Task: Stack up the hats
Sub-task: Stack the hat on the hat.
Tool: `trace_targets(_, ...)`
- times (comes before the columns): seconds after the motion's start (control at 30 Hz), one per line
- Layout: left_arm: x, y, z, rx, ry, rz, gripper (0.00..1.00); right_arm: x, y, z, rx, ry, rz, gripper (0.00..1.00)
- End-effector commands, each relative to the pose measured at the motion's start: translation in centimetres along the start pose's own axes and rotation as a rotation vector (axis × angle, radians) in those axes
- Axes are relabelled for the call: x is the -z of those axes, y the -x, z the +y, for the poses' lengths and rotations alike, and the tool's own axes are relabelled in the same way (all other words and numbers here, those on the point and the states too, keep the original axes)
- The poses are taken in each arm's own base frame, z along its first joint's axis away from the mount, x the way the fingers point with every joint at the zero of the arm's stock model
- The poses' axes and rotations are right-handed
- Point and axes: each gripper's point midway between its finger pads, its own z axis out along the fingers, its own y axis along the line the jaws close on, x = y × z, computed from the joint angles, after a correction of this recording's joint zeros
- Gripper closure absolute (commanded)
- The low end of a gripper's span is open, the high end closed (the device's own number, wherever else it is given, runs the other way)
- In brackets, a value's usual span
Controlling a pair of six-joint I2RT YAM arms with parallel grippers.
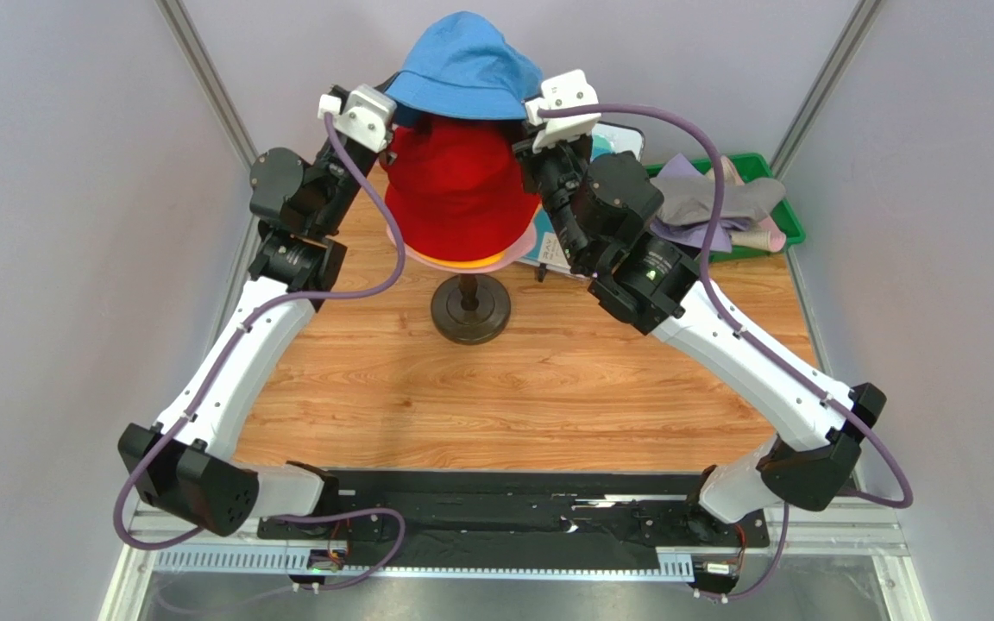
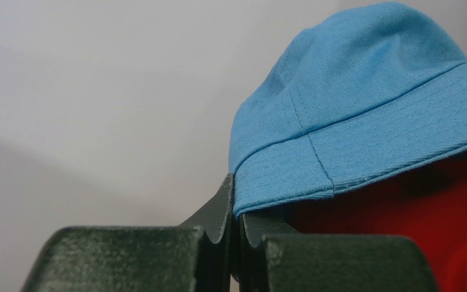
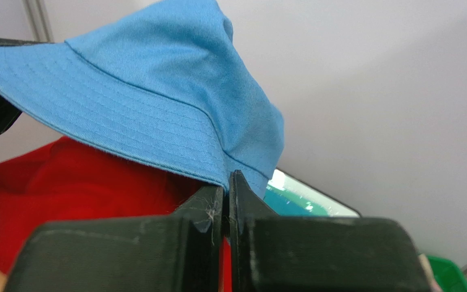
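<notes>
Bases of both arms sit at the tabletop's [image 1: 554, 388] near edge in the top view. Both arms reach toward the far edge. The left gripper [image 1: 392, 104] and right gripper [image 1: 531, 114] hold opposite sides of the blue hat [image 1: 463, 65]. It hangs over the red hat [image 1: 457, 188], offset toward the far edge. Red tops a stack on a stand [image 1: 469, 315] mid-table, with an orange rim [image 1: 470, 263] peeking out below it. Only this view shows the offset and the stand; the bin [image 1: 781, 214] of spare cloth is at the far right corner.

Left wrist view: the jaws are clamped tight on the very edge of the blue brim, with red close underneath. This view alone shows how little cloth that grip has. Whether blue touches red I cannot tell.

Right wrist view: the jaws here are likewise pinched shut on the brim edge. The blue crown looks slumped and creased, which the top view shows less clearly. A teal sheet [image 3: 291, 198] shows behind.

Risks, as I judge them:
- With such thin bites on soft cloth, one side could slip free, and the hat would swing and land crooked.
- Lowered from this offset, the brim could snag red and drag the stack or rock the stand.
- The creased crown may fold instead of seating.
</notes>
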Motion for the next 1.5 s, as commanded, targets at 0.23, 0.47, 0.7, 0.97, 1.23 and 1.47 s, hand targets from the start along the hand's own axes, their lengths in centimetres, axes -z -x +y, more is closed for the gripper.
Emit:
trace_targets(0.23,-3.6,5.3,5.7,-0.064,0.128,-0.126,1.0,-1.0,8.2,-8.2,0.098,-0.307,-0.167,1.0)
trace_targets(0.47,-4.2,5.0,6.0,-0.088,0.137,-0.119,1.0,-1.2,8.4,-8.5,0.082,-0.307,-0.185,1.0)
trace_targets(0.7,0.2,4.5,5.4,-0.066,0.186,-0.134,1.0,1.1,7.2,-6.5,0.021,-0.186,-0.166,1.0)
trace_targets(0.97,3.2,2.9,4.8,-0.031,0.22,-0.102,1.0,3.1,5.2,-4.6,0.036,-0.141,-0.119,1.0)
trace_targets(1.23,4.3,1.9,4.7,-0.005,0.243,-0.086,1.0,3.8,4.8,-3.5,0.037,-0.086,-0.119,1.0)
trace_targets(1.47,4.7,1.1,4.3,0.06,0.242,-0.054,1.0,3.4,6.3,-3.9,0.037,-0.118,-0.14,1.0)
